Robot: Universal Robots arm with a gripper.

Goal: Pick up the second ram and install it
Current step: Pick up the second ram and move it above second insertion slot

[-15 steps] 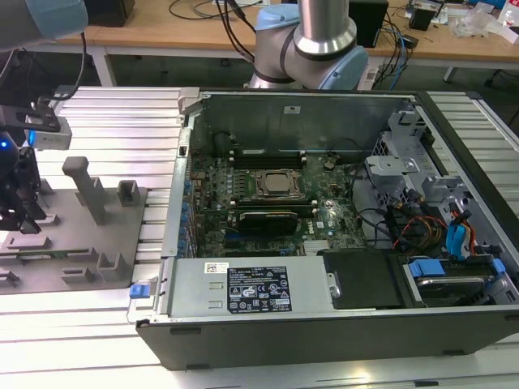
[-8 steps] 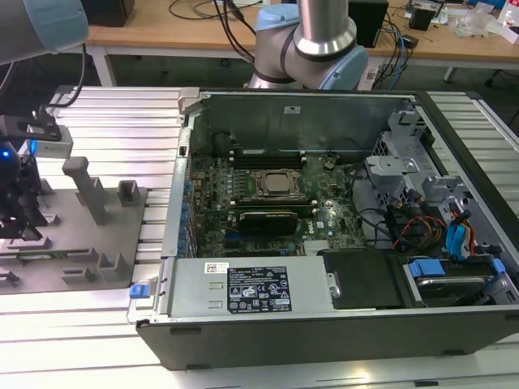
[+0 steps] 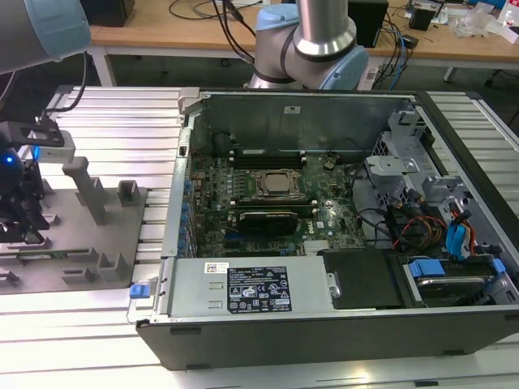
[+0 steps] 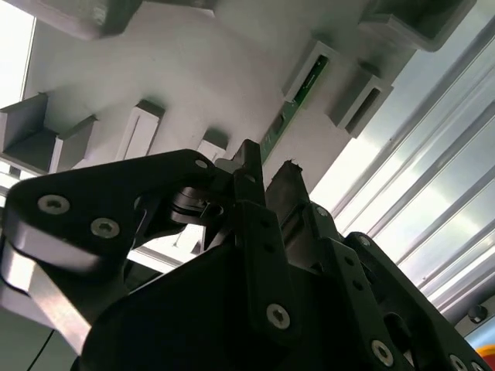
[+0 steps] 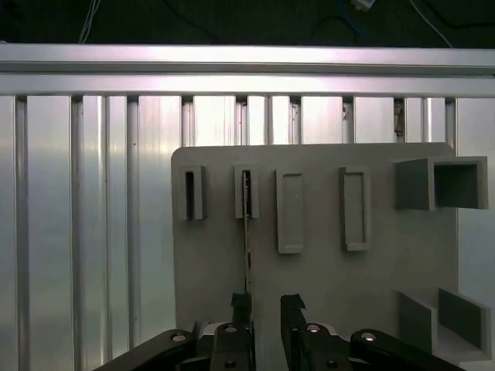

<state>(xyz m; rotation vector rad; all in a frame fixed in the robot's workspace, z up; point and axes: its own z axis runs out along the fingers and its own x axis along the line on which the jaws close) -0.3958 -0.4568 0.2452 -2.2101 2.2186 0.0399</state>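
**Exterior view.** One black two-fingered gripper [image 3: 20,215] hangs over a flat grey plastic fixture tray [image 3: 89,267] with upright posts, at the exterior view's left. The tray lies on a slatted aluminium table [image 3: 122,113]. Beside it is one open black computer case [image 3: 324,324], with one square metal processor socket [image 3: 276,184] on its green board.

**Second wrist view.** The second ram [image 4: 288,116], a long, narrow green circuit-board stick, stands on edge in the tray. One end of it is seated in a grey holder. The gripper [image 4: 269,171] is near the stick's other end, with its fingers apart and nothing held.

**First wrist view.** Edge-on, the second ram [image 5: 247,232] is a thin line running from one slotted holder [image 5: 246,193] toward the gripper [image 5: 267,305]. It lines up with one finger [image 5: 241,309] rather than with the gap.

- **Count:** one stick, four raised holders in a row and two fingers.
- **Handling (judged):** the stick is light, stiff, thin and fragile. It is best pinched across its flat faces near mid-length, clear of the contact edge.
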